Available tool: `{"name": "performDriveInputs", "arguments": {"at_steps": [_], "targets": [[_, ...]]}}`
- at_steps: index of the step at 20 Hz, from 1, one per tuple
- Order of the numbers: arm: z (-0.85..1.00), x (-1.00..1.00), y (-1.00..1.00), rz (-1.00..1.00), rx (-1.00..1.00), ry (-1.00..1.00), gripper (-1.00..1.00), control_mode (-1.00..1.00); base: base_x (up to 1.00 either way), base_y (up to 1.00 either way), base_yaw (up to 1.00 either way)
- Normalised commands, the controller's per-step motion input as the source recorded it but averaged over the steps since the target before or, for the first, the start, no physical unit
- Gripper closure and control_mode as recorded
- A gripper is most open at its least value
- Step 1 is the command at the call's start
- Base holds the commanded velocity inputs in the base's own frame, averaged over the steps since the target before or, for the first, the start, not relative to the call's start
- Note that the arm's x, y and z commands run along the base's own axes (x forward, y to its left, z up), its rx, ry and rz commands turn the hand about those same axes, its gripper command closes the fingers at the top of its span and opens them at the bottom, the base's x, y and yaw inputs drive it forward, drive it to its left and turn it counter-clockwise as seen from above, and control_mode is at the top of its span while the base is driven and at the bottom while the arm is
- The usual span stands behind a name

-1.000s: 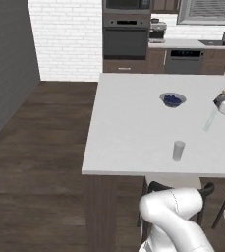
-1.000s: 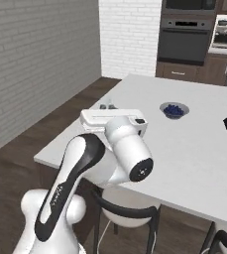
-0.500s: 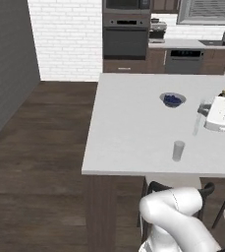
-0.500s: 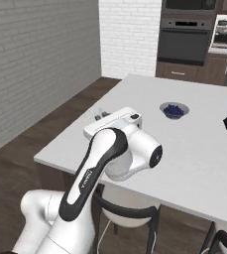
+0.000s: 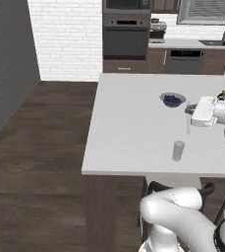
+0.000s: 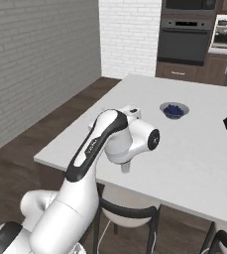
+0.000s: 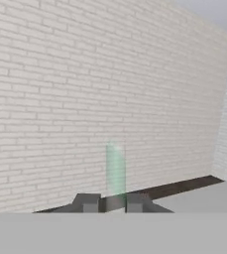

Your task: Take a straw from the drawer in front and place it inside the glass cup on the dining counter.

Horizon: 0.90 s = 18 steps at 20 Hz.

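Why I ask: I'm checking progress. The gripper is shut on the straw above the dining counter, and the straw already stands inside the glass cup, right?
Not quite. The gripper is shut on the straw above the dining counter, but the left base view shows the straw hanging apart from the glass cup, which stands with nothing in it nearer the counter's front edge.

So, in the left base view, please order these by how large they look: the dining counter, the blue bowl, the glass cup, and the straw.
1. dining counter, by far the largest.
2. blue bowl.
3. glass cup, narrower than the bowl.
4. straw, the thinnest; it hangs from the gripper. Its length looks close to the cup's height, so this last ranking is unsure.
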Motion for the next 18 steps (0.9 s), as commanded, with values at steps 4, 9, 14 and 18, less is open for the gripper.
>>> {"name": "performDriveInputs", "arguments": {"at_steps": [4, 9, 14, 18], "targets": [[-0.5, 0.44, -0.06, 0.0, 0.01, 0.17, 1.0, -1.0, 0.0, 0.0, 0.0], [-0.35, 0.46, -0.2, 0.0, 0.01, 0.09, 1.0, -1.0, 0.0, 0.0, 0.0], [-0.24, 0.24, -0.23, 0.0, 0.0, 0.02, 1.0, -1.0, 0.0, 0.0, 0.0], [-0.22, 0.0, -0.17, 0.0, 0.0, 0.0, 1.0, -1.0, 0.0, 0.0, 0.0]]}}
